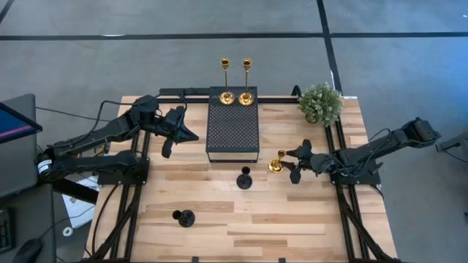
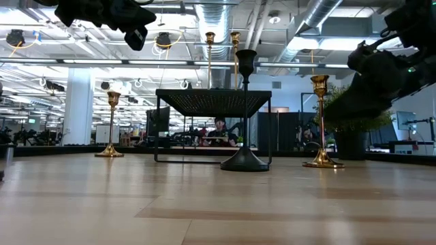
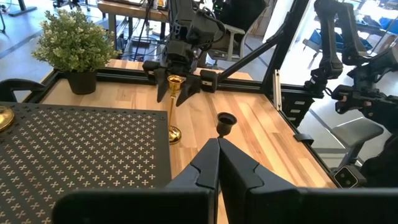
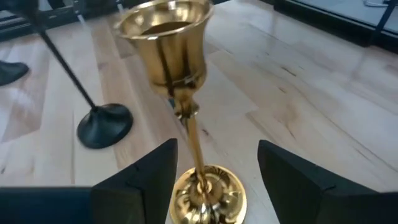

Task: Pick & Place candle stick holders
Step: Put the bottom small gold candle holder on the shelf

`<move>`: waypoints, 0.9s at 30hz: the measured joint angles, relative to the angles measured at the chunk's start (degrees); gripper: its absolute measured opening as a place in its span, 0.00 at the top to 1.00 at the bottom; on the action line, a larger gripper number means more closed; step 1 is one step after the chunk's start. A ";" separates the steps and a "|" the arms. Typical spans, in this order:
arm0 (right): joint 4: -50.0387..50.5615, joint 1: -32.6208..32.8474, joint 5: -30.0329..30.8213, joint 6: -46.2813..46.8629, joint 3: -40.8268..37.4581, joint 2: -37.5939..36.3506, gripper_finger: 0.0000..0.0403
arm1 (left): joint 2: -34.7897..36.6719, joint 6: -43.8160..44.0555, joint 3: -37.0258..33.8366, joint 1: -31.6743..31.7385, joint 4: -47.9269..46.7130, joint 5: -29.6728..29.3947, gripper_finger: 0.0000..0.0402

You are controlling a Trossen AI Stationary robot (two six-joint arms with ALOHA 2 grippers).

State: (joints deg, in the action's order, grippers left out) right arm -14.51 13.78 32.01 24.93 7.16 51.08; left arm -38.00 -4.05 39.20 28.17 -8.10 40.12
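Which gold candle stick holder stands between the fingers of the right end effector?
The gold holder on the bare wood right of the black platform, between the open right end effector fingers. The two tall gold ones stand on the platform's far end.

The black perforated platform (image 1: 232, 126) stands at the back edge of the wooden surface (image 1: 292, 219), midway across, and leaves the front part open to a straight pass. Two tall gold holders (image 1: 236, 80) stand at its far end. Just in front of the platform stands a black holder (image 1: 244, 177). Beside it, toward the right arm, a gold holder (image 1: 276, 164) rises between the spread fingers of the right hand (image 1: 294, 164). Beyond these, near the platform's far right corner, sits a bushy plant (image 1: 320, 104). The left hand (image 1: 175, 131), fingers together, hangs just left of the platform. Another black holder (image 1: 184, 218) stands well in front, with bare planks around it.
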 joint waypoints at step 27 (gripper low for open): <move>-13.87 -1.35 -0.37 -1.33 0.09 10.24 0.96 | 0.00 0.00 0.00 0.02 0.00 -0.01 0.99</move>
State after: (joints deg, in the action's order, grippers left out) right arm -28.39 12.43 31.63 23.59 7.25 61.32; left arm -38.00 -4.05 39.20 28.18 -8.10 40.10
